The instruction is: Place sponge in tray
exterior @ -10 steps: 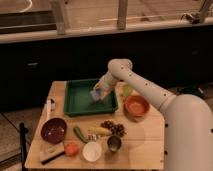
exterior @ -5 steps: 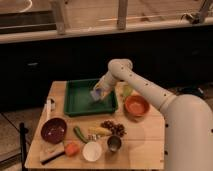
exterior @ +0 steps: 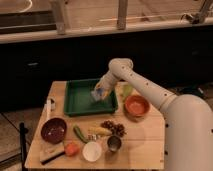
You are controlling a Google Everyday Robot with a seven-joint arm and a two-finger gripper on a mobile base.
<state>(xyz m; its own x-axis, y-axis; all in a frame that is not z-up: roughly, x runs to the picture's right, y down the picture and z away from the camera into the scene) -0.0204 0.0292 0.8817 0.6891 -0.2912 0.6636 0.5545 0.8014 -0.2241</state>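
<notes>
A green tray (exterior: pixel 80 98) lies at the back middle of the wooden table. My gripper (exterior: pixel 99 93) hangs over the tray's right part, at the end of the white arm that reaches in from the right. It is letting go of a pale bluish and yellow sponge (exterior: pixel 99 95) just above the tray floor. I cannot tell whether the sponge touches the tray.
An orange bowl (exterior: pixel 137 105) sits right of the tray, with a green item (exterior: pixel 127 90) behind it. In front lie a dark red bowl (exterior: pixel 54 130), grapes (exterior: pixel 114 128), a banana (exterior: pixel 99 131), a green vegetable (exterior: pixel 80 133), a white cup (exterior: pixel 92 151), a metal cup (exterior: pixel 114 143) and a brush (exterior: pixel 51 153).
</notes>
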